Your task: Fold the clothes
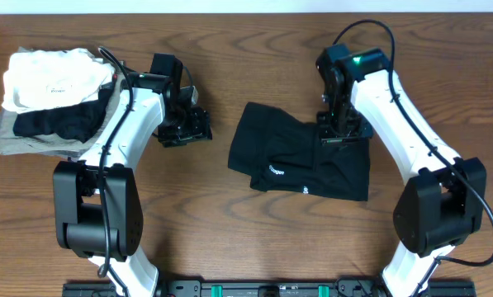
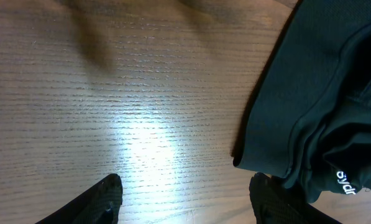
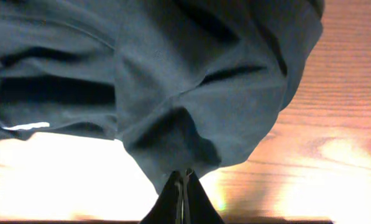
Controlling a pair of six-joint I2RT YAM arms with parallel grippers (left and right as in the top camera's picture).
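Black T-shirt (image 1: 300, 161) sits bunched up on the table (image 1: 229, 239), a bit right of centre. Far left there's a stack of folded clothes (image 1: 52, 99). Next the left gripper (image 2: 184, 202), jaws wide and holding nothing, just beside the shirt's edge. Right gripper (image 3: 184, 186) is closed and empty above the shirt.
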